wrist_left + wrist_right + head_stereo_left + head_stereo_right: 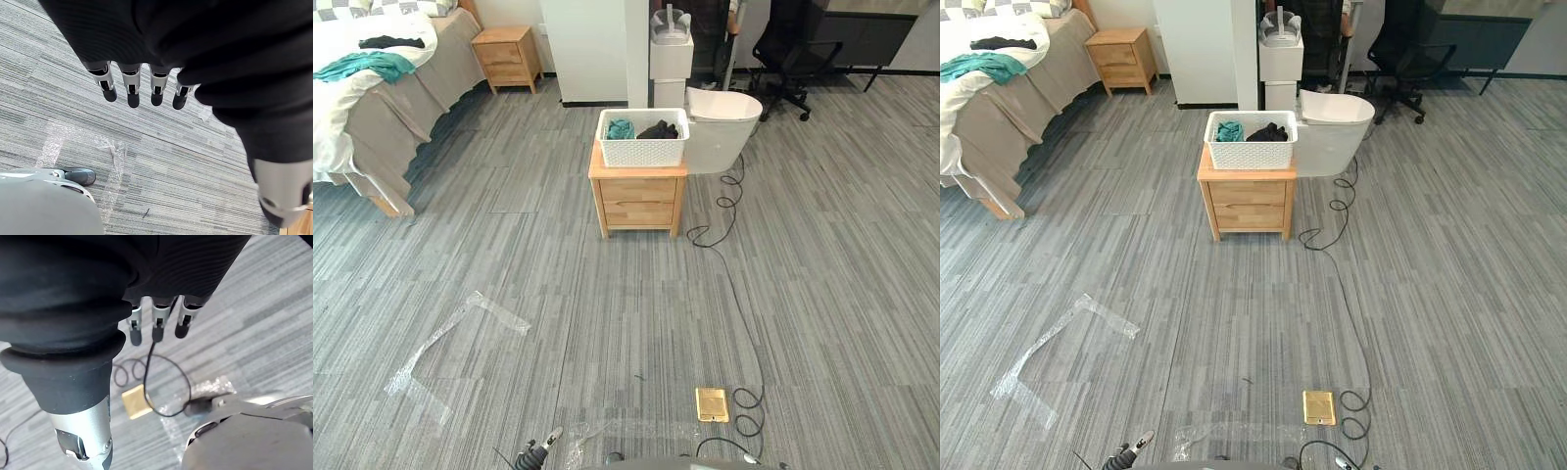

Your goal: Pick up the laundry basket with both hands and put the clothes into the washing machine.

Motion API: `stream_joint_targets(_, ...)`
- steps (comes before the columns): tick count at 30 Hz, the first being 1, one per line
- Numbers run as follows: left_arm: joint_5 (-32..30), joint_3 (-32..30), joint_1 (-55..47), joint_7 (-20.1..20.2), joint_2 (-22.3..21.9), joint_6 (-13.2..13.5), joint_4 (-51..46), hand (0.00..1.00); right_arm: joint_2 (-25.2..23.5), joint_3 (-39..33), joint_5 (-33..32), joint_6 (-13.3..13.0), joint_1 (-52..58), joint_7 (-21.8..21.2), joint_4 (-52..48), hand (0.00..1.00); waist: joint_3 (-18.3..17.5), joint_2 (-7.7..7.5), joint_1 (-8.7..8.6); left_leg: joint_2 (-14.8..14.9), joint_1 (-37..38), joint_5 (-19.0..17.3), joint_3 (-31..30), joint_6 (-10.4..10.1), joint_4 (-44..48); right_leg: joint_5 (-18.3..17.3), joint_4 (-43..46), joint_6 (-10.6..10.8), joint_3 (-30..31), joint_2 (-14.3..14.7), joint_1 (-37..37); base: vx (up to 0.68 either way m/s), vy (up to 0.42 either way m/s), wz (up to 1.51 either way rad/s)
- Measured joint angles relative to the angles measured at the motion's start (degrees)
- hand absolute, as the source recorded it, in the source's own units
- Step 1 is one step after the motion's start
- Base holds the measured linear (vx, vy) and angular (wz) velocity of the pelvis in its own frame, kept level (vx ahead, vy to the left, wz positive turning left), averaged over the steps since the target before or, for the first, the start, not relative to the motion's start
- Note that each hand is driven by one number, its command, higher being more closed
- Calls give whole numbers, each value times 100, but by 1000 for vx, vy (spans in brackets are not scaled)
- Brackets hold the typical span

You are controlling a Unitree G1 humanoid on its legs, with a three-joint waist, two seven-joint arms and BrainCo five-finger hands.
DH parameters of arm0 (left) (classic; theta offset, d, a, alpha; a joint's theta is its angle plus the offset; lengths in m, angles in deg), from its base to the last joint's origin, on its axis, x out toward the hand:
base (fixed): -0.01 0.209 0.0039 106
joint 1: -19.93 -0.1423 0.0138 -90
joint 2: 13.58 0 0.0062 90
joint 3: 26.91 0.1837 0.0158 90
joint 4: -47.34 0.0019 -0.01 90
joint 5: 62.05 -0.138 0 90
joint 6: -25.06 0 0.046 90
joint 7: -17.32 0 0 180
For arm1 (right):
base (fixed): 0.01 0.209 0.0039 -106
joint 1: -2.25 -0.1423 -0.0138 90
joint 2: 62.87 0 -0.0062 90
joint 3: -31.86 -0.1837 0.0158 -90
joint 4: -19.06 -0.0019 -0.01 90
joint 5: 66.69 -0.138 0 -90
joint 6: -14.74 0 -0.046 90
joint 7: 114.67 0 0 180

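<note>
**Room stock, robot standing well back from the basket**

1. Laundry basket (642,137): white, perforated walls, upright. It sits on top of a wooden nightstand (637,201) at 12 o'clock from the robot, well apart from both hands.
2. Clothes, inside the basket: a teal garment (620,128) on the 9 o'clock side and a black garment (658,129) on the 3 o'clock side, lying against each other.
3. White rounded appliance (720,127): just beside the nightstand, at 1 o'clock. It may be the washing machine, though from this angle I cannot tell.
4. Left hand (132,90): hangs over the grey carpet (558,294), fingers straight, spread slightly apart and touching nothing. A strip of clear tape (115,156) lies on the floor below it.
5. Right hand (159,325): hangs likewise, fingers straight and relaxed, clasping nothing. It hangs above a brass floor plate (136,401).
6. The brass floor plate shows on the carpet at 5 o'clock, close to the robot.
7. More clear tape (450,343) lies in an angled outline on the carpet at 8 o'clock.
8. Bed (372,108): at 10 o'clock, with pale covers. On it lie a teal cloth (367,65) and a dark cloth (391,42), near each other but apart.
9. Second nightstand (508,57): wooden, at 11 o'clock, beside the bed.
10. Office chair (783,59): black, at 1 o'clock, beyond the white appliance.
</note>
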Motion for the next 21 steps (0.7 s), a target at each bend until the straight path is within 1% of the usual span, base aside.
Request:
stream_joint_targets(1, 1, 0, 0, 0, -1, 13, 0, 0, -13, 1, 0, -7, -28, -2, -11, 0, -11, 21, 1, -1, 0, -8, 1, -10, 1, -3, -2, 5, -3, -3, 2, 0, 0, 0)
stream_joint_targets(2, 3, 0, 0, 0, -1, 13, 0, 0, -16, 2, 0, -7, -31, -3, -24, 0, 9, -10, 1, -1, -2, -8, 1, -10, 1, -3, -3, 5, -3, -4, 1, 0, 0, 0)
stream_joint_targets(3, 4, 0, 0, 1, 0, 14, 0, 0, -30, 2, 0, -7, -30, -3, -52, 0, 1, 10, 1, -2, 2, -9, 1, -9, 2, -3, -4, 5, -3, -4, 6, 0, 0, 0)
stream_joint_targets(5, 3, 0, 0, 1, 1, 15, -1, 0, -35, 3, 0, -8, -30, -5, -65, 0, 20, -18, 2, -1, 4, -9, 2, -9, 2, -4, -5, 5, -3, -5, 7, 0, 0, 0)
stream_joint_targets(6, 5, 0, 0, 1, 1, 16, -1, 0, -37, 3, -2, -8, -31, -7, -67, 0, 12, 6, 4, -1, 6, -9, 2, -9, 4, -3, -5, 4, -4, -5, 11, -32, -3, 0)
stream_joint_targets(8, 12, 0, -1, 0, 1, 19, -1, 0, -43, 7, -6, -8, -27, -8, -93, 0, 49, -28, 7, 0, 27, -10, 1, -9, 5, -3, -6, 4, -8, -5, 33, -36, -3, 1)
stream_joint_targets(9, 46, 0, 0, 0, 1, 23, -6, 0, -45, 11, -21, -10, -33, -10, -111, 0, 64, 14, 7, 0, 73, -11, 1, -8, 5, -5, -10, 3, -9, -5, 79, -35, -3, 0)
stream_joint_targets(10, 47, 0, -2, -1, 1, 22, -4, 0, -45, 12, -26, -10, -31, -11, -111, 0, 92, -35, 7, 0, 74, -12, 1, -7, 5, -5, -11, 3, -10, -5, 79, -51, -5, 0)
stream_joint_targets(11, 47, 0, -2, -1, 1, 22, -6, 0, -46, 20, -28, -10, -32, -13, -112, 0, 85, -16, 8, 1, 72, -11, 0, -7, 6, -5, -14, 3, -14, -5, 79, -54, -6, 1)
stream_joint_targets(21, 50, 0, -5, 0, 5, 23, -5, 0, -39, 136, -33, -10, -12, -16, -165, 0, 93, -42, 10, 5, 68, -11, 3, -3, 0, -4, -65, 1, -54, 1, 109, -24, -3, 1)
